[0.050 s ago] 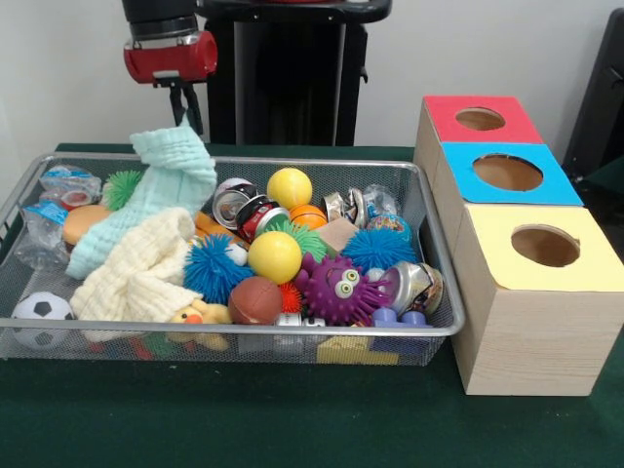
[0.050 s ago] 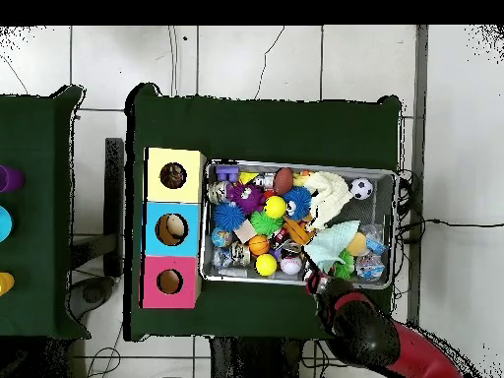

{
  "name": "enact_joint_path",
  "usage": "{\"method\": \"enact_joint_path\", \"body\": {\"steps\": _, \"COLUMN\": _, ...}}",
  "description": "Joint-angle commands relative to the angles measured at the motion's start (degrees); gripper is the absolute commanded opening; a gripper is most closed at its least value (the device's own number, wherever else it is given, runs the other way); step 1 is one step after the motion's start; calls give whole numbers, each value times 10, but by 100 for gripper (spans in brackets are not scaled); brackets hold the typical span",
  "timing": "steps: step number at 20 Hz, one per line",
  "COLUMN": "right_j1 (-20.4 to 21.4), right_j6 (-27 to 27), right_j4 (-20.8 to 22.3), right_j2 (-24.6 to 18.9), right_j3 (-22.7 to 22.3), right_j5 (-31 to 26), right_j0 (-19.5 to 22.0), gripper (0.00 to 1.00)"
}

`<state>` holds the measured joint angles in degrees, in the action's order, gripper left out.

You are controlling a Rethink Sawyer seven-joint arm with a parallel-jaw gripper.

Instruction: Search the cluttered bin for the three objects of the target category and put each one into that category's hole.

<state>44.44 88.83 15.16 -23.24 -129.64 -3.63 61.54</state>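
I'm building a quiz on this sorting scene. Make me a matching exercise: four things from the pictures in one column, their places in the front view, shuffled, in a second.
Things:
1. soccer ball
2. purple spiky toy with eyes
3. mint cloth
4. box with the red top

Places:
A. farthest of the three boxes in the row
B. bin's near left corner
C. hanging from the tool, its lower part draped over the clutter
D. near the bin's front wall, right of the brown football

Pairs: 1-B, 2-D, 3-C, 4-A
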Motion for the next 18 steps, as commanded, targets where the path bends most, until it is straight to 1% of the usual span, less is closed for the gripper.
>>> {"method": "enact_joint_path", "body": {"steps": 1, "right_j1": 13, "right_j6": 97, "right_j4": -17, "right_j2": -13, "right_j3": -13, "right_j5": -13, "right_j0": -1, "gripper": 0}}
{"method": "enact_joint_path", "body": {"steps": 5, "right_j1": 46, "right_j6": 62, "right_j4": -33, "right_j2": -36, "right_j3": 3, "right_j5": -79, "right_j0": 25, "gripper": 0}}
{"method": "enact_joint_path", "body": {"steps": 7, "right_j1": 52, "right_j6": 49, "right_j4": -36, "right_j2": -44, "right_j3": 10, "right_j5": -100, "right_j0": 36, "gripper": 0}}
{"method": "enact_joint_path", "body": {"steps": 13, "right_j1": 74, "right_j6": 26, "right_j4": -47, "right_j2": -68, "right_j3": 16, "right_j5": -148, "right_j0": 69, "gripper": 0}}
{"method": "enact_joint_path", "body": {"steps": 18, "right_j1": 91, "right_j6": 25, "right_j4": -55, "right_j2": -76, "right_j3": 16, "right_j5": -171, "right_j0": 75, "gripper": 0}}
